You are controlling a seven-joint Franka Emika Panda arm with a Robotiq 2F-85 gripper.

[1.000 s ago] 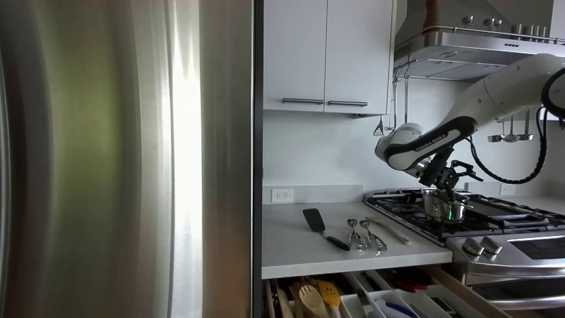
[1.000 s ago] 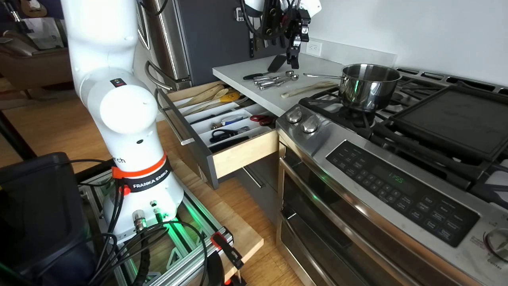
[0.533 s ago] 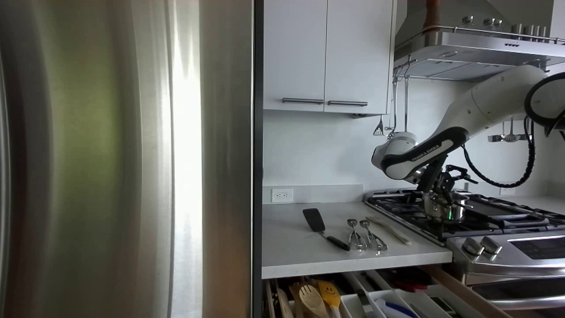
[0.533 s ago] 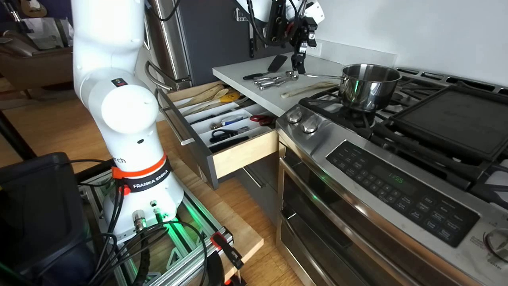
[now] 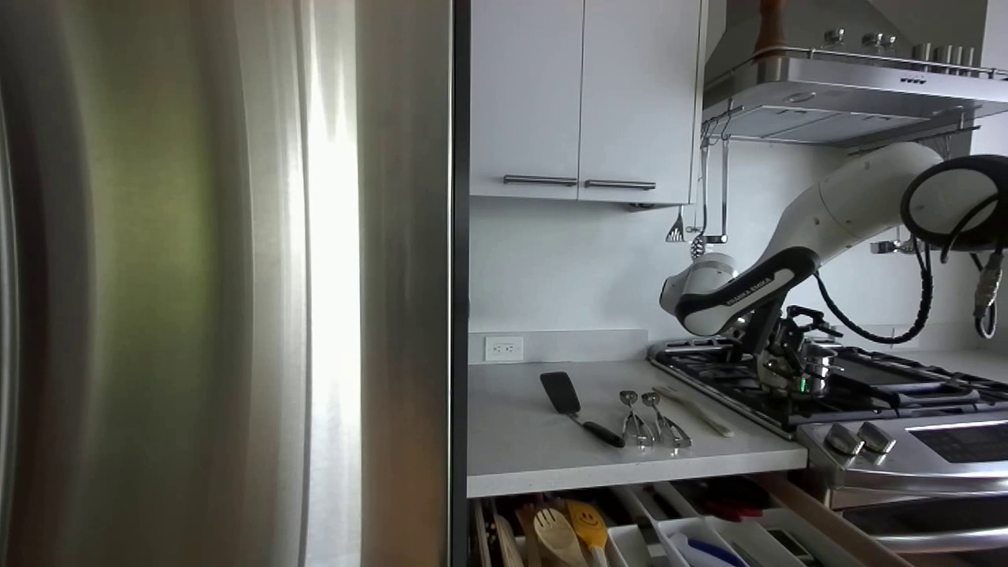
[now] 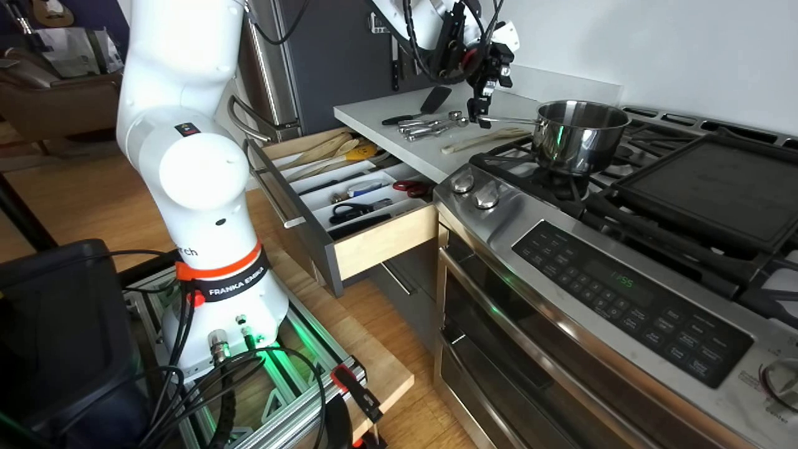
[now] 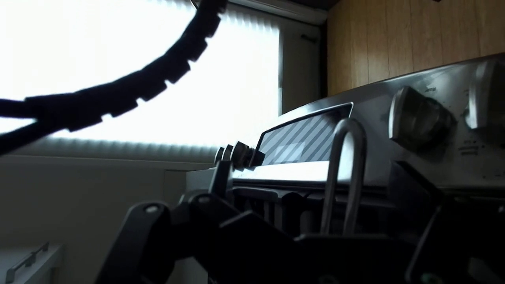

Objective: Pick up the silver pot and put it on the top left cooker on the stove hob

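See one small round pot of shiny silver metal (image 6: 576,144) in both exterior views. Has one long steel handle (image 6: 511,120). Stands upright on black cast-iron grates (image 6: 651,237) of one stainless-steel stove hob (image 6: 489,223), at the end by the flat white surface (image 5: 520,429); can't make out the exact burner underneath. Count one black two-fingered gripper (image 7: 313,169), at the handle's tip. Spread wide at the jaws, with the looped handle end between them in the wrist view and gaps on either side. Can't confirm contact from the exterior views. Note one flat black griddle plate (image 6: 717,187) on the hob and two round steel knobs (image 6: 462,181) at the front of the pot's end. On the surface, count one black-bladed, black-handled spatula (image 5: 565,399), two shiny metal scoops (image 5: 628,398) side by side, and one long thin pale utensil (image 5: 699,413) of unclear type. Below, find one open wood-sided drawer (image 6: 386,242), holding one yellow smiley-faced utensil (image 5: 587,520) among others.
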